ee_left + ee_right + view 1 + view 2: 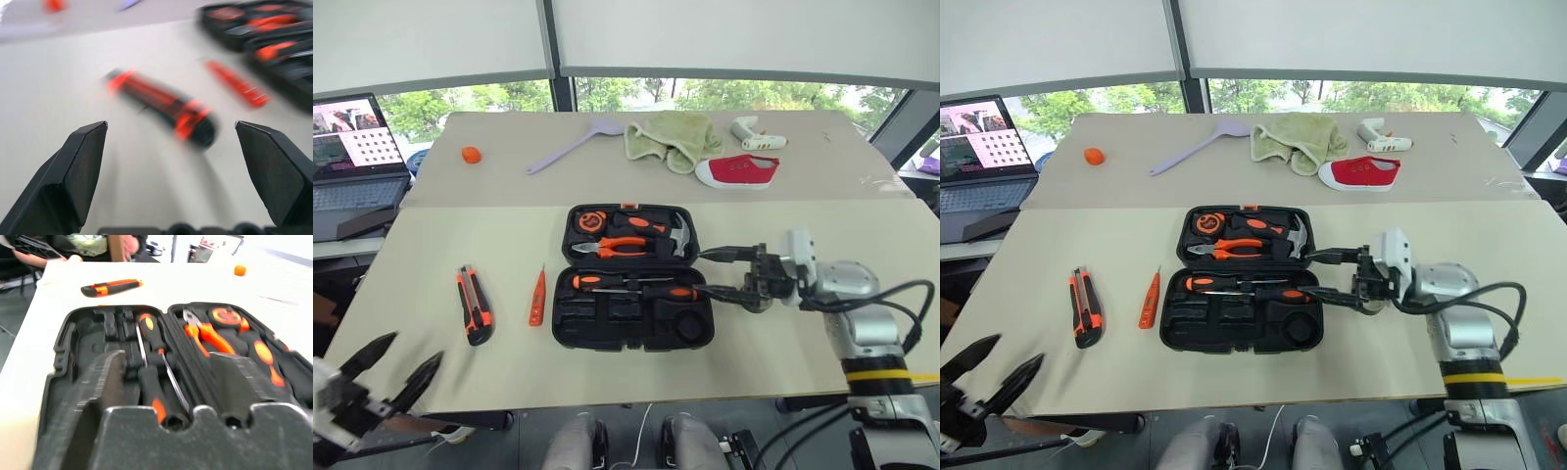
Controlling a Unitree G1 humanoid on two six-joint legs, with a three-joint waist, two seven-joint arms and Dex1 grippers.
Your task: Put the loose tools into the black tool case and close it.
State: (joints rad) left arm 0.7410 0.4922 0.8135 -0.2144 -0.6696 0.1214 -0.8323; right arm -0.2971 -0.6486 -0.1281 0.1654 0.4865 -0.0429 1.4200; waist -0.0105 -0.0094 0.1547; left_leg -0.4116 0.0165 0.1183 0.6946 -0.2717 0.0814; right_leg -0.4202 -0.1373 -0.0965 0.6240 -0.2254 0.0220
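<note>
Two orange-and-black-handled screwdrivers [636,286] lie in the near half of the open black plastic tool case [636,276] at mid-table in the head views, beside its steel-headed hammer [680,235] and orange-handled pliers [622,248]. Bare beige tabletop [783,352] surrounds the case. Left of it lie a slim orange tester pen [537,298] and a chunky orange-black utility knife [474,305] (well apart from the case). The right gripper [720,273] sits at the case's right edge, fingers parted, empty. The left gripper [396,370] hangs spread at the near left table edge.

From the left wrist, wide-apart fingers [73,181] frame the knife.

From the right wrist, parted fingers [105,382] flank the screwdrivers.
</note>
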